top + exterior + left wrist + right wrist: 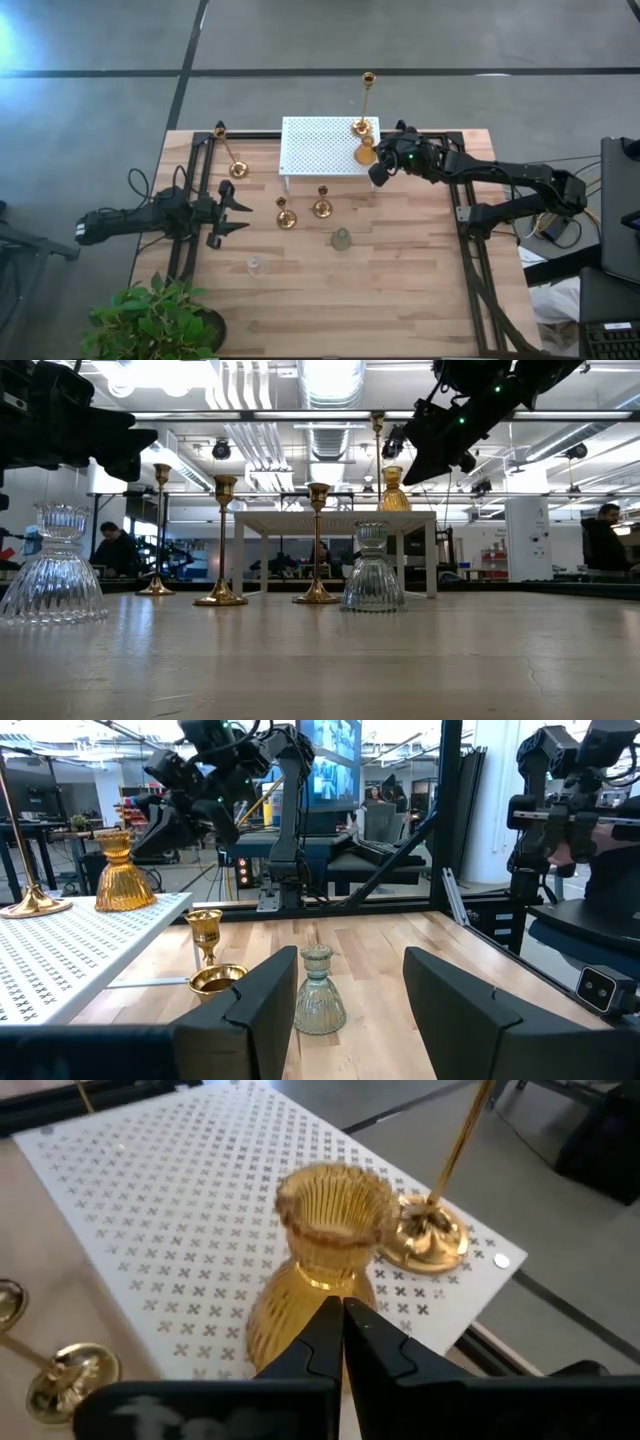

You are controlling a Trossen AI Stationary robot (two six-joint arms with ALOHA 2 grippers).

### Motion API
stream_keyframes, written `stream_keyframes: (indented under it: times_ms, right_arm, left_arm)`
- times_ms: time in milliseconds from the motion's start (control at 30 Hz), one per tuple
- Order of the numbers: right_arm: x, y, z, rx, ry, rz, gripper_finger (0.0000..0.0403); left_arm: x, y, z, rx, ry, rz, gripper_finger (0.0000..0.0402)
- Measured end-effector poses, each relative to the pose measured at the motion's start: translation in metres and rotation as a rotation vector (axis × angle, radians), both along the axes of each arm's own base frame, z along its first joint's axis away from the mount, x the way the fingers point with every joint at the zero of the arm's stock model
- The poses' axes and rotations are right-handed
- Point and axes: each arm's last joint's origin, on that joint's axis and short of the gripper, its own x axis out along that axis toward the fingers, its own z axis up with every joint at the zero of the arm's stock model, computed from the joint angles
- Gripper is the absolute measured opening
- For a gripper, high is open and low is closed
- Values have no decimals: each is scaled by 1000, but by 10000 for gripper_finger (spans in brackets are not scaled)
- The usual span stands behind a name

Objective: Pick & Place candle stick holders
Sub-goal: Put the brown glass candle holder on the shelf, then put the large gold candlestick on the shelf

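The right gripper hangs just over the near right corner of the white perforated stand, its fingers pressed together with nothing between them. Right below it, on that stand, sits the amber glass holder, upright, and beside that a tall brass stick stands on its round base.

The left gripper waits at the left side of the wooden table, raised, with its fingers spread wide and holding nothing.

On the table in front of the stand are two short brass holders, side by side. The grey-green glass holder stands a bit nearer the front, the clear glass holder further left. The second tall brass stick stands left of the stand.

A potted plant sits at the front left corner.
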Motion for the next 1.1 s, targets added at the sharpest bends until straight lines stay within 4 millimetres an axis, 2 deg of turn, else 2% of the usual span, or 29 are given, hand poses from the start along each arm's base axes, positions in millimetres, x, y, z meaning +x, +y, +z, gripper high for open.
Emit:
stream_keyframes:
  times_ms: [133,233,433,667,867,1033,1100]
  right_arm:
    - [-12,1,2,-37,71,-102,8]
    - [-27,7,15,-14,92,-127,8]
    - [-55,41,42,109,-56,24,8]
    - [-75,75,47,224,-104,104,8]
    - [-74,93,32,264,-172,189,8]
    - [-82,97,-4,261,-398,347,8]
    - [-88,96,-21,268,-437,376,8]
  left_arm:
    - [0,0,0,0,0,0,190]
    - [0,0,0,0,0,0,190]
    - [0,0,0,0,0,-1,190]
    - [0,0,0,0,0,-1,190]
    - [0,0,0,0,0,0,190]
    - [0,0,0,0,0,0,190]
    - [0,0,0,0,0,0,190]
